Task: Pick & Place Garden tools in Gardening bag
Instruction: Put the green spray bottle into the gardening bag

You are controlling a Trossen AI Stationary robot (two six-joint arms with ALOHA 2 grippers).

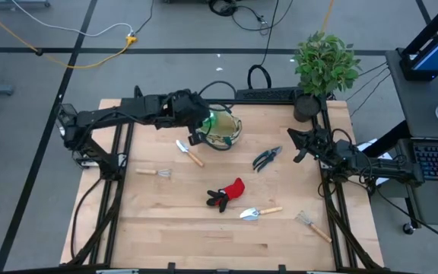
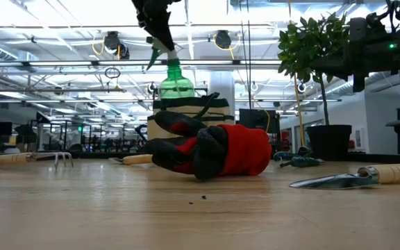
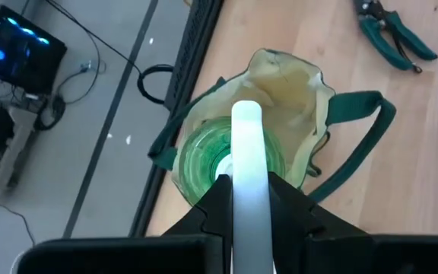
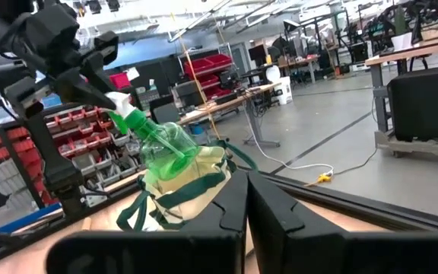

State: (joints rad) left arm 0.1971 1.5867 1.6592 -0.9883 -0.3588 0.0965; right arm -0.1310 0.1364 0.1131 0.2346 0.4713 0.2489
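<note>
A green see-through spray bottle (image 4: 162,144) with a white spray head hangs over the beige gardening bag (image 1: 230,137), held by my left gripper (image 3: 247,196), which is shut on it. The bag stands on its base at the table's far middle, its dark green handles (image 3: 356,122) drooping. On the table lie pruning shears (image 1: 266,157), a red-black glove (image 1: 226,195), two trowels (image 1: 189,152) (image 1: 261,212) and two small rakes (image 1: 156,173) (image 1: 312,224). My right gripper (image 4: 245,205) waits shut at the table's right edge, touching nothing. My left gripper pinches the bottle's white spray head (image 3: 247,144) between its two fingers (image 3: 287,202). The fingers slant down from the table's left. The bottle hangs tilted below them, its green body (image 2: 176,82) at the bag's open mouth (image 3: 280,84). Whether it touches the bag, I cannot tell.
A potted green plant (image 1: 324,65) stands at the table's far right corner, close to the right arm. Dark frame rails (image 1: 116,160) run along the left and right table edges. Bare wood (image 1: 196,236) lies toward the near edge.
</note>
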